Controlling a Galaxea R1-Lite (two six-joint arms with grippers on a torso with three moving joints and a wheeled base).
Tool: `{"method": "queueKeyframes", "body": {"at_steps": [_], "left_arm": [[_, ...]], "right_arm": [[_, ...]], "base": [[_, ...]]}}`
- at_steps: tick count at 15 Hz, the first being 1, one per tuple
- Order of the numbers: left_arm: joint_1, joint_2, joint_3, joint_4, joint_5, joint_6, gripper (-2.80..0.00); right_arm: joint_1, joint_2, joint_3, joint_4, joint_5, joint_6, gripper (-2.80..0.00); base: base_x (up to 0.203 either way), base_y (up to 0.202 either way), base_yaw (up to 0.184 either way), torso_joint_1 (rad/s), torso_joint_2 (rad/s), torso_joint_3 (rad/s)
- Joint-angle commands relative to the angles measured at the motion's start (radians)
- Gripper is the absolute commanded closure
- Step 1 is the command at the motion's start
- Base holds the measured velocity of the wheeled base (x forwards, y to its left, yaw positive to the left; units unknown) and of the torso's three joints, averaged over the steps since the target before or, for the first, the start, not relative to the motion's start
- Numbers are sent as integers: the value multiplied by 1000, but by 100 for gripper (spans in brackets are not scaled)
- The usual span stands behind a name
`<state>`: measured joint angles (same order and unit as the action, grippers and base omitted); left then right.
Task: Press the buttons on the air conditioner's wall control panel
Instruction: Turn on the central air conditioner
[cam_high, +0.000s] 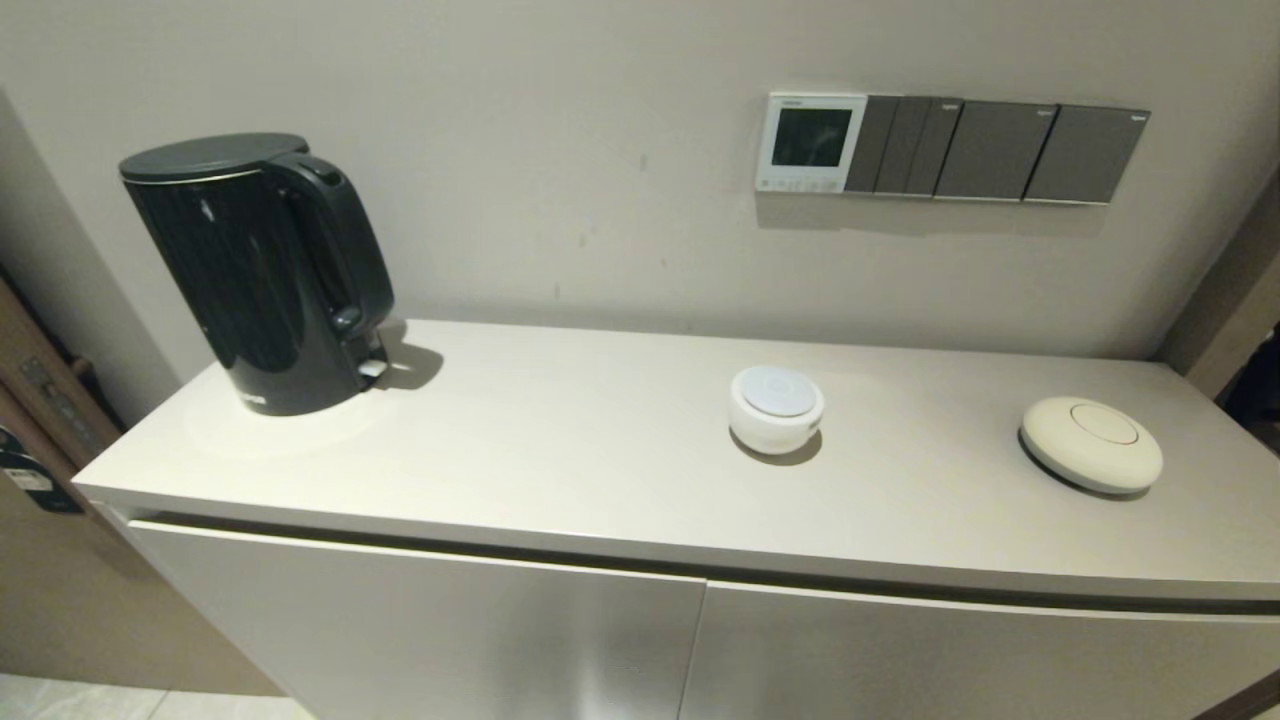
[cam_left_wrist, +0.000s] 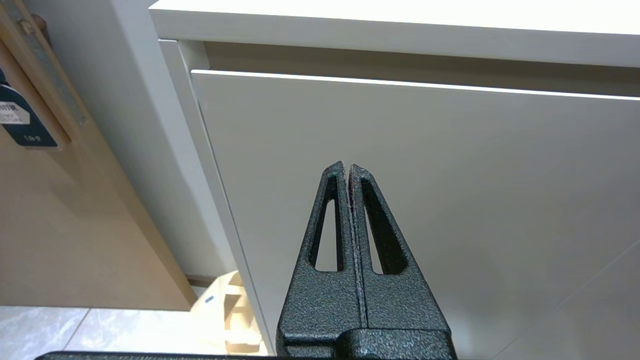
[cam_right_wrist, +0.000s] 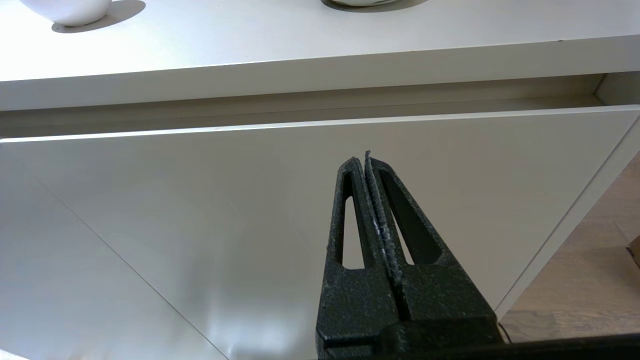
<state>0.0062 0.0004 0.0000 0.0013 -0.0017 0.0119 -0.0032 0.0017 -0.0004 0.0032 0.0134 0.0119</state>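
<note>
The air conditioner's wall control panel (cam_high: 810, 142) is a small white-framed square with a dark screen, on the wall above the cabinet's right half. Its row of tiny pale buttons (cam_high: 800, 184) runs along its lower edge. Neither gripper shows in the head view. My left gripper (cam_left_wrist: 347, 167) is shut and empty, low in front of the cabinet's left door. My right gripper (cam_right_wrist: 364, 159) is shut and empty, low in front of the cabinet's right door, below the top's edge.
Dark grey switch plates (cam_high: 1000, 150) adjoin the panel on its right. On the cabinet top (cam_high: 560, 450) stand a black kettle (cam_high: 260, 270) at left, a small round white device (cam_high: 776, 408) in the middle and a flat cream disc (cam_high: 1090, 444) at right.
</note>
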Motion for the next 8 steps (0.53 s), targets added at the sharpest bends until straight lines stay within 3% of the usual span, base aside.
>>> {"method": "queueKeyframes", "body": {"at_steps": [1,8], "left_arm": [[1,1,0,0,0,0,0],[0,0,0,0,0,0,0]], "right_arm": [[0,0,0,0,0,0,0],[0,1,0,0,-1,2,0]], "base": [[0,0,0,0,0,0],[0,0,0,0,0,0]]}}
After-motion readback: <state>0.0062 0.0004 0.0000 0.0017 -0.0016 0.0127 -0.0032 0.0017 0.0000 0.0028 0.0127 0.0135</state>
